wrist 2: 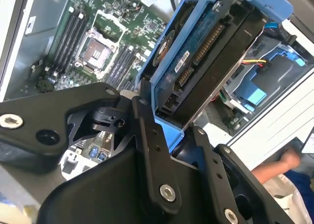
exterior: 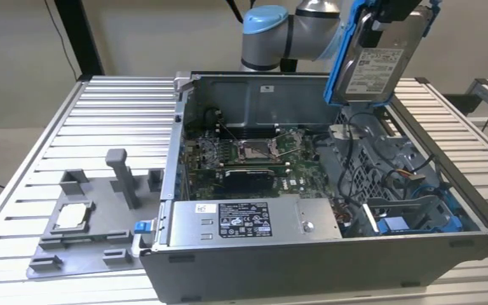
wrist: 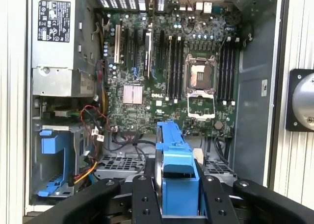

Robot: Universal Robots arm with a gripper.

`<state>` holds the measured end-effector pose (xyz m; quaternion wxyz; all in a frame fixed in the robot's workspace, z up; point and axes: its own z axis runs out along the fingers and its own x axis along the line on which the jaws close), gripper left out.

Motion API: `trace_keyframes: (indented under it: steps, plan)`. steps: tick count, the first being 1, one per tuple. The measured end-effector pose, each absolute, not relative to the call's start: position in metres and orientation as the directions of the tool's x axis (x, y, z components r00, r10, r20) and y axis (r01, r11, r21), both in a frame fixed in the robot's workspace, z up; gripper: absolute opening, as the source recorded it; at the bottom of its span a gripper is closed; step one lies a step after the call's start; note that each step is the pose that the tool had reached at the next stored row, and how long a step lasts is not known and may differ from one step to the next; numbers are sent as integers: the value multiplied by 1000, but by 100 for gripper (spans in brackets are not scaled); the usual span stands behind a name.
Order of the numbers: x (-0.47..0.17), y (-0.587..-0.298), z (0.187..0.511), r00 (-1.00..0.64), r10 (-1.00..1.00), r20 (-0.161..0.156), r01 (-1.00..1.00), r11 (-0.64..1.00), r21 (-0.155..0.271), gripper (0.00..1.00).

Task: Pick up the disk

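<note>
One black two-finger gripper (wrist 2: pixel 171 136) has its jaws clamped on the one disk (exterior: pixel 375 60), a flat silver-grey metal hard drive w/ white label in a blue plastic bracket. It hangs upright in the air above the open grey metal computer case (exterior: pixel 329 254), near the case's far wall. One green motherboard (wrist: pixel 167 72) lies inside, w/ one silver power supply box (exterior: pixel 248 219). One grey plastic fixture tray (exterior: pixel 83 235) sits at the exterior view's left.

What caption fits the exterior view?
End effector holds the blue-bracketed disk raised above the open computer case on the slatted table.
</note>
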<state>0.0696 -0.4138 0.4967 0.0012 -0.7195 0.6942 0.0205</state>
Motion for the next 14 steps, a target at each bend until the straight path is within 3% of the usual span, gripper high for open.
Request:
trace_keyframes:
  steps: [14]
  plan:
    - [71, -440, 497, 35, -999, -34, -999, -36, 27, 0]
